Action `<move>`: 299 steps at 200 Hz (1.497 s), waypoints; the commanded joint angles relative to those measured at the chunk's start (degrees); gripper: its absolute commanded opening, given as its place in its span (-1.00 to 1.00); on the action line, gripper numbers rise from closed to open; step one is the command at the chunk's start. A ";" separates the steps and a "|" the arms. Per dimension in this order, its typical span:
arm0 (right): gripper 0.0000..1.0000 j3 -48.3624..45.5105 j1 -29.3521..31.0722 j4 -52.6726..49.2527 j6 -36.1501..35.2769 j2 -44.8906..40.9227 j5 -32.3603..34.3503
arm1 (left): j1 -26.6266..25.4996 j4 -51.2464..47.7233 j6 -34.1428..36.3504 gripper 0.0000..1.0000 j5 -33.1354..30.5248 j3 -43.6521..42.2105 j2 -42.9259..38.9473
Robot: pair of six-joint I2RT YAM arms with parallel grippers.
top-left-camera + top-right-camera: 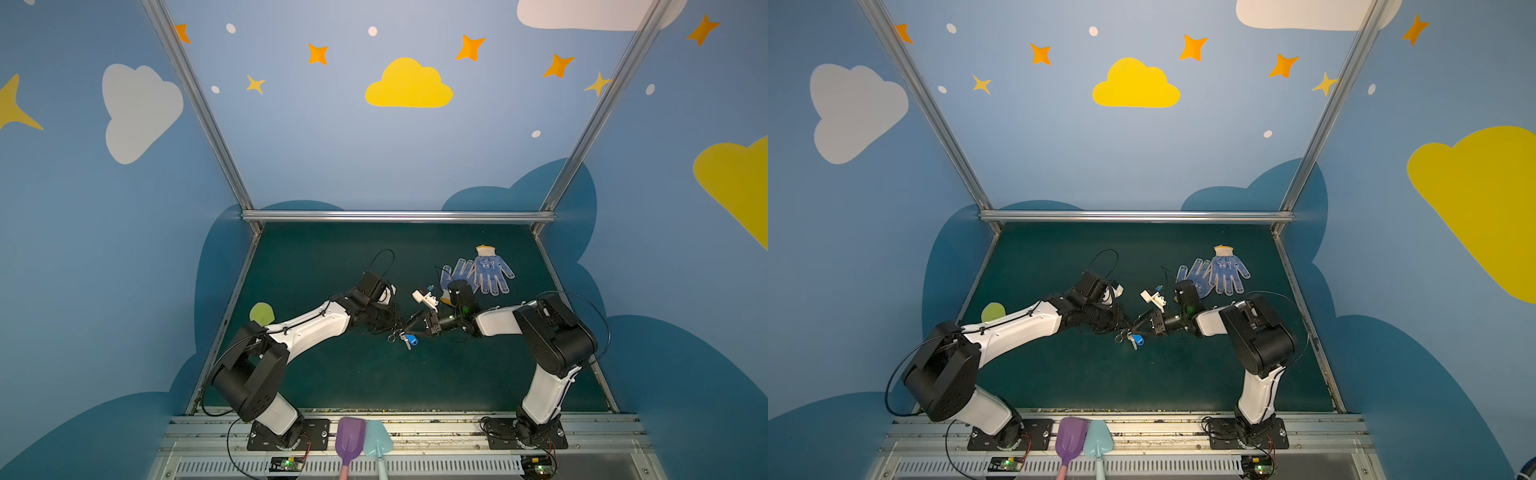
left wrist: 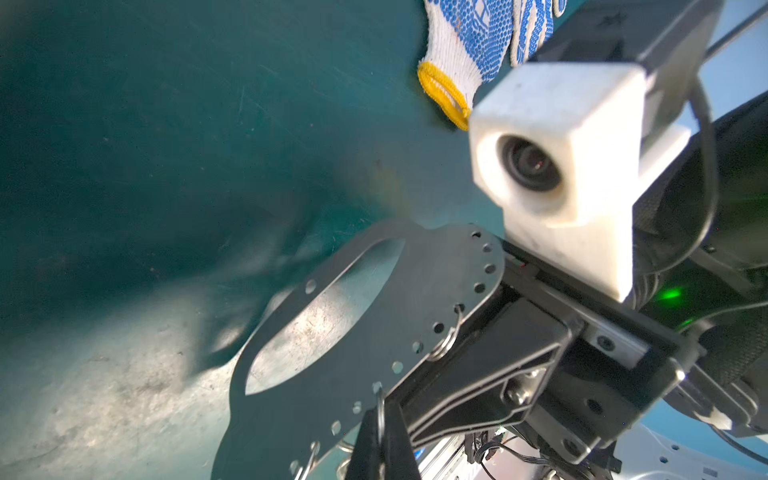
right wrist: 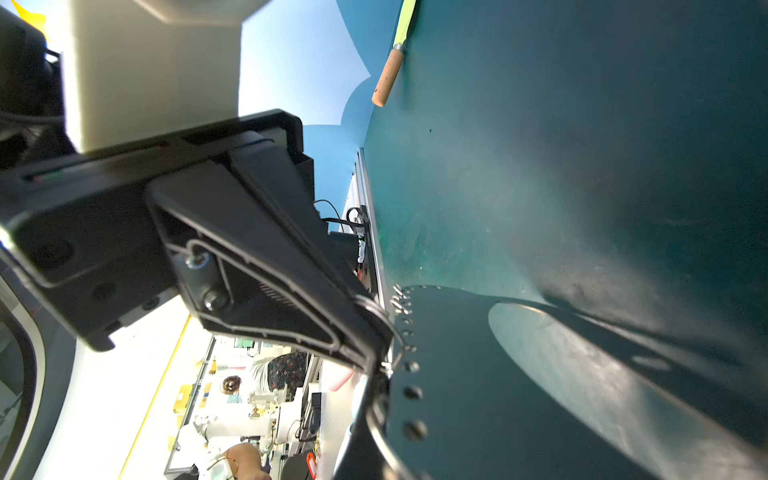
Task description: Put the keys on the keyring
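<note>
**Left wrist view: two grippers meeting at the keyring's holed edge**

In the left wrist view the keyring [image 2: 419, 291], a flat grey plate with a long slot, appears raised and tilted above the green mat [image 2: 124, 166]. It lies near the gloves [image 2: 469, 45], on their arm-base side. A few wire rings [image 2: 446, 343] already sit in the holes along its straight edge. The left gripper [image 2: 376, 419] has its fingers pressed together, pinching one such ring at that edge.

In the right wrist view the right gripper [image 3: 370, 407] is likewise pressed together, with its tip against the same edge. It is touching the left gripper's finger or just beside it, and what lies between its own fingers cannot be told.

In a top view the keys [image 1: 408, 340], a silver key with a blue plastic head, show just past the two fingertips. They are farther from the gloves than the keyring is, toward the arm bases. Whether they hang from a ring or lie on the mat cannot be told.

Judged progress: the parts are brought together and the threading step is in hand. No picture shows the keys' own loop passed through a ring on the plate. The joining, and the letting go after it, are therefore left to do.
</note>
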 commanded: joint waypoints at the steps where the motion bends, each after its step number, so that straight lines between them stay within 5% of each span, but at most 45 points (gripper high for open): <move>1: -1.00 -0.32 -1.23 7.07 1.67 -3.29 1.39 | -0.68 -3.25 1.54 -0.93 2.76 -1.14 -0.74; 96: -1.00 -4.47 -2.02 10.53 1.18 -10.02 1.72 | -0.49 -4.56 1.73 -0.93 0.79 -1.43 -0.71; 126: -1.00 -8.70 -1.81 13.14 -4.12 -15.31 3.40 | -0.25 -4.89 1.49 -0.93 -0.35 -1.95 -0.81; 159: -1.00 -11.70 0.30 2.38 -19.12 -24.94 7.89 | 0.19 -4.51 0.95 -0.93 0.05 -2.02 -1.00; 192: -1.00 -14.14 2.37 -0.43 -25.90 -30.44 13.55 | 0.38 -3.84 0.79 -0.93 1.26 -1.94 -1.19; 286: -1.00 -15.91 5.22 0.53 -29.58 -34.98 17.64 | 1.33 -1.62 -0.03 -0.92 5.76 -2.19 -1.53; 299: -1.00 -15.42 5.29 0.56 -29.33 -34.70 16.84 | 1.54 -1.55 -0.46 -0.72 5.64 -2.24 -2.12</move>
